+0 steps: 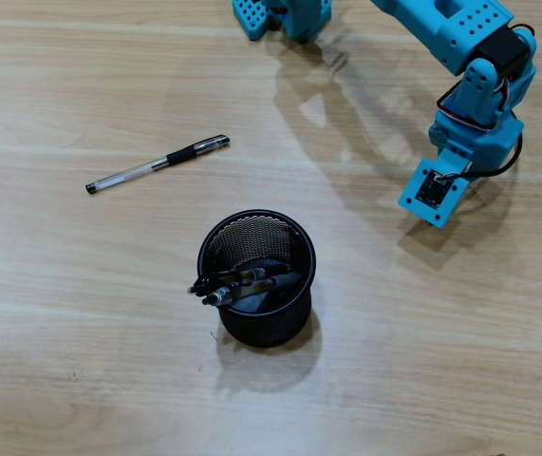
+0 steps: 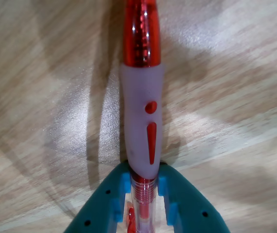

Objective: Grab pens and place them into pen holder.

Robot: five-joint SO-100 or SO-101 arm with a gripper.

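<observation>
The table [image 1: 81,380] filled both views. The arm [image 1: 460,57] hung near its far right corner, the gripper [image 2: 143,194] clamped on a red pen [image 2: 142,97] (hidden overhead). The holder [image 1: 294,313], mid-table, held dark pens [image 1: 242,280], count unclear. A black pen [image 1: 157,163] lay toward the far left.

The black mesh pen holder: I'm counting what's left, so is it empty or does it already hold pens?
Not empty. The black mesh pen holder stands upright with dark pens lying inside it, overhead view.
</observation>
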